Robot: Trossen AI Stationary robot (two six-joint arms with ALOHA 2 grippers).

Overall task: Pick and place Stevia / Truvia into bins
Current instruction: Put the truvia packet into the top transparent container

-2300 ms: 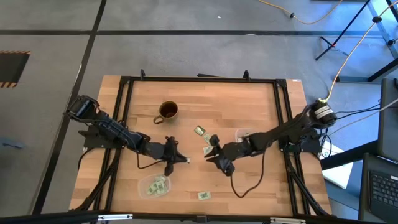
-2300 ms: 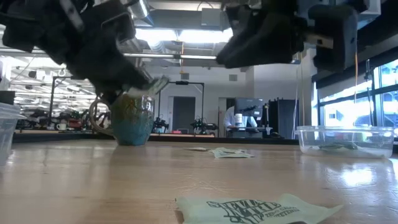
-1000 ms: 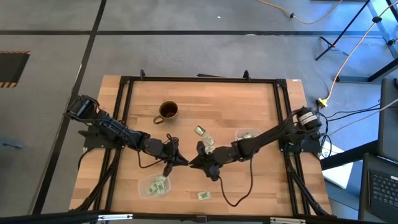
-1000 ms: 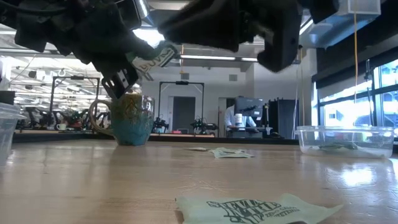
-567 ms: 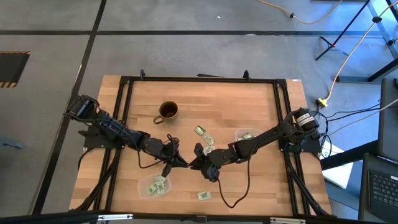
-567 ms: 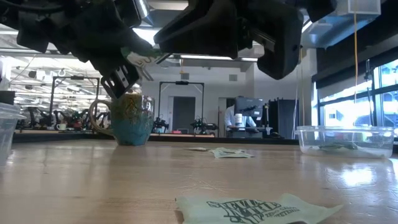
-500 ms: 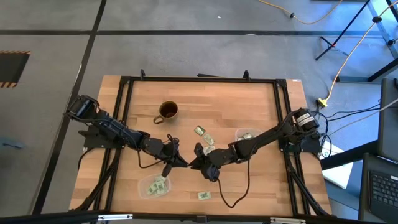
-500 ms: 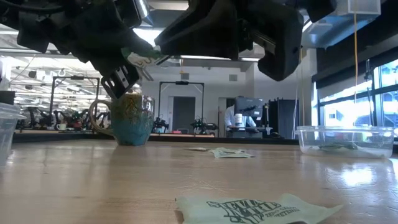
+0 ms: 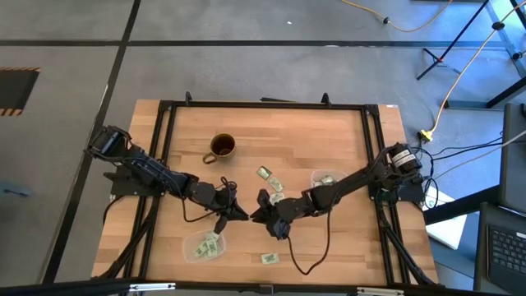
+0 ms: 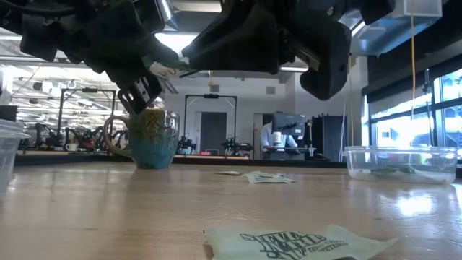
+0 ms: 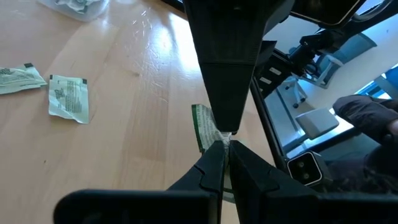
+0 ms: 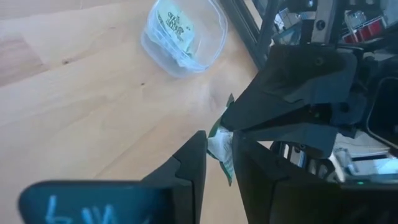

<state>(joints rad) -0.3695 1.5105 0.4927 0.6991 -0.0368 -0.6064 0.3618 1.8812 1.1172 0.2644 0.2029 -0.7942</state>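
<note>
Above mid-table, my left gripper is shut on one green-and-white Stevia sachet. My right gripper faces it from the right, open, with its fingers on either side of the sachet's free end. More sachets lie flat on the wood, one near the front edge. One clear bin at the front left holds several sachets. The other bin stands right of centre. My left gripper pinches one end of the sachet between its two fingertips. The fingers come from the table's left, slanting slightly down. The sachet sticks out beyond them, lifted clear of the table. My right gripper has the sachet's other end between its fingers; whether they touch it I cannot tell.
A brown-and-teal mug stands toward the far left of the table. Black frame rails run along the table's edges. Bare wood shows between the mug and the far rail. People show in the room beyond.
My right gripper has tipped a little, and its fingertips have come around the free end of the sachet that my left gripper holds up. In the low view they now cover most of the sachet. The sachet stays lifted clear.
</note>
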